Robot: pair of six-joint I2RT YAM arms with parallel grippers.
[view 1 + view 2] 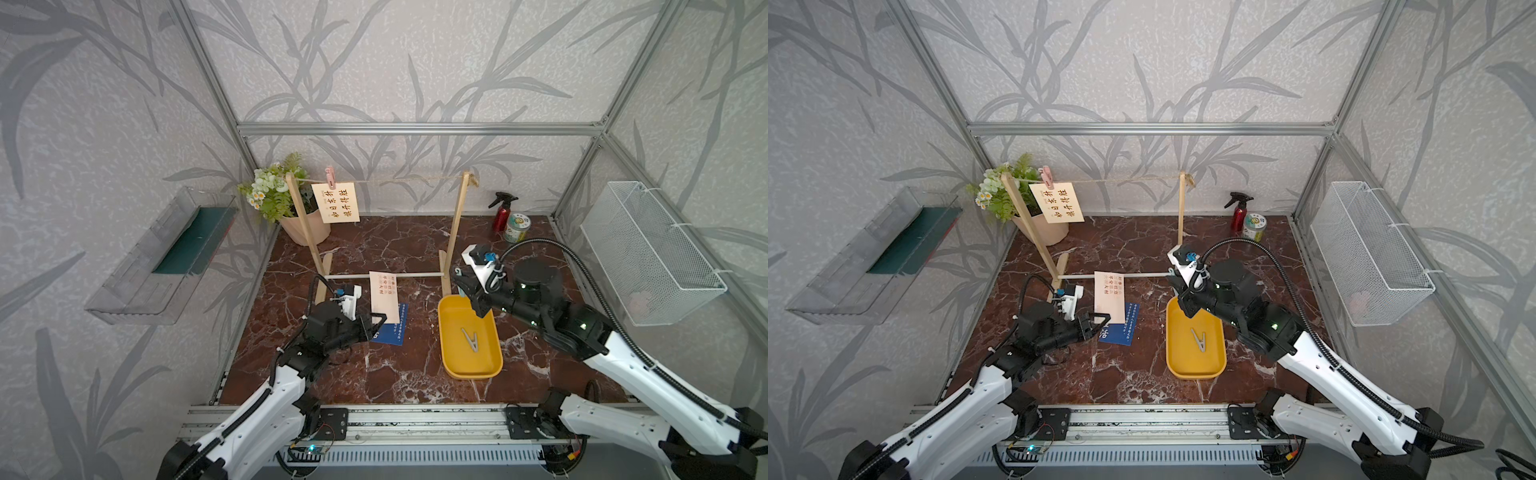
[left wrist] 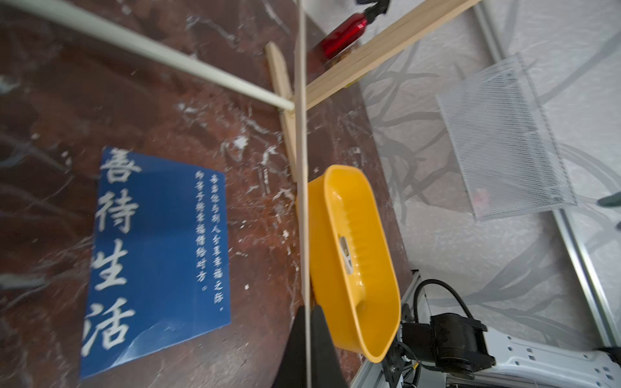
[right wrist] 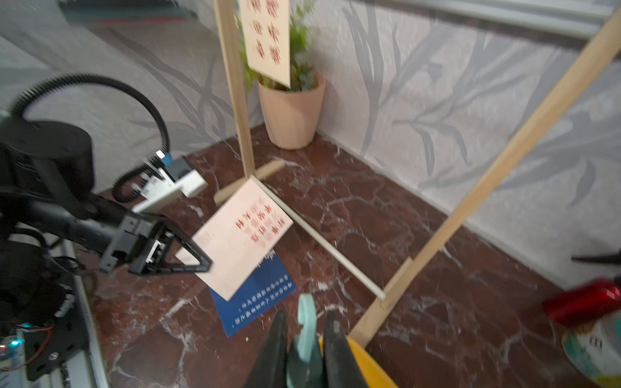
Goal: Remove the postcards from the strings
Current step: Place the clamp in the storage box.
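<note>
A cream postcard (image 1: 336, 203) hangs from the twine string (image 1: 415, 180) by a pink peg (image 1: 331, 176), near the rack's left post. My left gripper (image 1: 376, 322) is shut on the lower edge of the pale pink postcard (image 1: 384, 296), holding it tilted just above the dark blue postcard (image 1: 392, 328), which lies flat on the table. In the left wrist view the held card (image 2: 304, 201) shows edge-on between the fingers. My right gripper (image 3: 305, 315) is shut on a teal peg (image 3: 307, 302) over the far end of the yellow tray (image 1: 446, 353).
A grey peg (image 1: 471, 340) lies in the tray. The rack's white dowel (image 1: 415, 274) runs low between its posts. A potted plant (image 1: 291, 224) stands back left, with a red spray bottle (image 1: 502, 214) and a tin (image 1: 516, 227) back right. A wire basket (image 1: 648, 249) hangs on the right wall.
</note>
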